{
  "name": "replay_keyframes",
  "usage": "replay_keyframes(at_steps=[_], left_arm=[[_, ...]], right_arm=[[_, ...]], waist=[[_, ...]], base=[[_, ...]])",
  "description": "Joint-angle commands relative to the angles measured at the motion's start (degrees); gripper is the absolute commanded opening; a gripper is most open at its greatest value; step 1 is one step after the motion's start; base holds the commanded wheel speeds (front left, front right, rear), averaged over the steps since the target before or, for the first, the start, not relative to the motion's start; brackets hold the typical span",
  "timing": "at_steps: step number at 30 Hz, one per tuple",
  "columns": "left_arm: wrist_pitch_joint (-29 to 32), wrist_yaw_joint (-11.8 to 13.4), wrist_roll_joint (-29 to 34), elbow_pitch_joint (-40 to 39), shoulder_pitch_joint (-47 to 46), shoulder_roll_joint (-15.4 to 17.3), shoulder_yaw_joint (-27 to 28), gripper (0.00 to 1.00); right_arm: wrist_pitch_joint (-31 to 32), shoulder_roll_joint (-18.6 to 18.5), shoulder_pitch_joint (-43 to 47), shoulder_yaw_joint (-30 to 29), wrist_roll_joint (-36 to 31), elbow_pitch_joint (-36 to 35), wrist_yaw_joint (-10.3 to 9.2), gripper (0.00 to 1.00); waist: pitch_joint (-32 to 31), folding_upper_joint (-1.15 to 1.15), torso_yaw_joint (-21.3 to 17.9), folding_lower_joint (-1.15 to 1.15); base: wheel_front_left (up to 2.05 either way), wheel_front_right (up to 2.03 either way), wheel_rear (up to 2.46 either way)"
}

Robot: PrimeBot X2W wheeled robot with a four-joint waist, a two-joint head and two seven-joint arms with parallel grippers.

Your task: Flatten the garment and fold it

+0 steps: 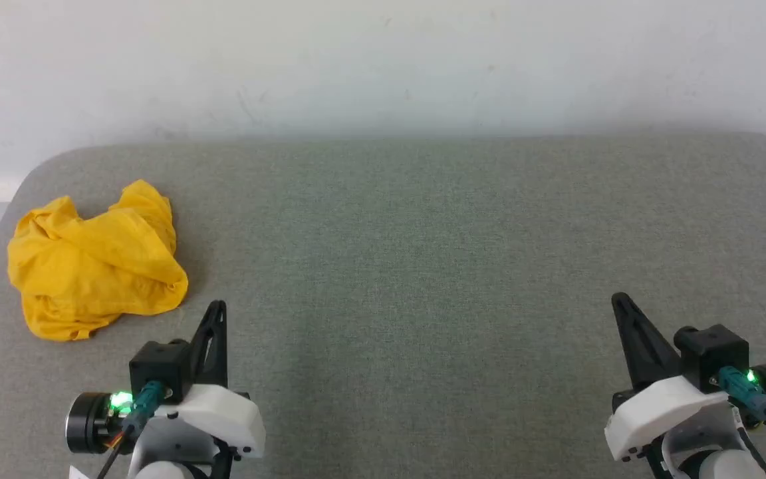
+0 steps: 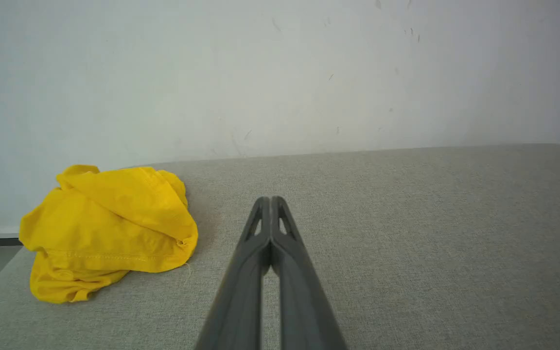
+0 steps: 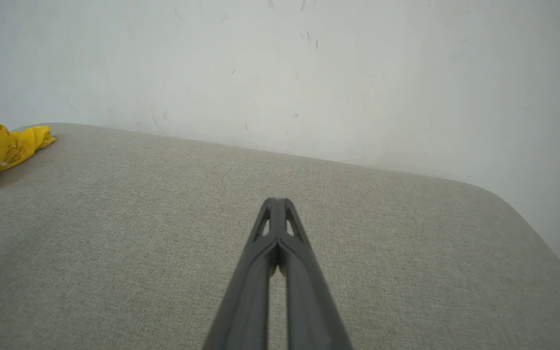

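While the garment lies bunched, left fingers and right fingers are pressed together, empty.

head: high, looking down on table | wrists: low, facing wall | shared: garment

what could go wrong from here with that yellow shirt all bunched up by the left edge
1. The garment sits crumpled near the table's left edge, so a careless tug could drag it off.
2. It is wadded in layers; the left hand, now shut, may pinch several folds together.
3. The right hand, also shut, is far across the table, so a two-handed spread needs a long reach.
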Motion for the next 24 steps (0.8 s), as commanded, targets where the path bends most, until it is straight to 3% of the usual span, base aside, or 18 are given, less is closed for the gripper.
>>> replay_keyframes(at_steps=[1,18,19,24], left_arm=[[0.02,0.36,0.37,-0.34,0.33,-0.13,0.19,0.0],[0.02,0.36,0.37,-0.34,0.33,-0.13,0.19,0.0],[-0.01,-0.02,-0.03,0.02,-0.01,0.0,-0.03,1.0],[-0.19,0.13,-0.2,0.24,-0.11,0.01,-0.36,1.0]], right_arm=[[0.04,0.21,-0.82,-0.02,-0.43,0.05,-0.12,0.0],[0.04,0.21,-0.82,-0.02,-0.43,0.05,-0.12,0.0],[-0.01,-0.01,0.02,-0.01,0.03,0.0,0.0,1.0],[-0.17,-0.05,0.09,-0.12,0.11,-0.01,0.0,1.0]], waist=[[0.0,0.0,0.0,0.0],[0.0,0.0,0.0,0.0],[0.0,0.0,0.0,0.0],[0.0,0.0,0.0,0.0]], base=[[0.0,0.0,0.0],[0.0,0.0,0.0],[0.0,0.0,0.0],[0.0,0.0,0.0]])
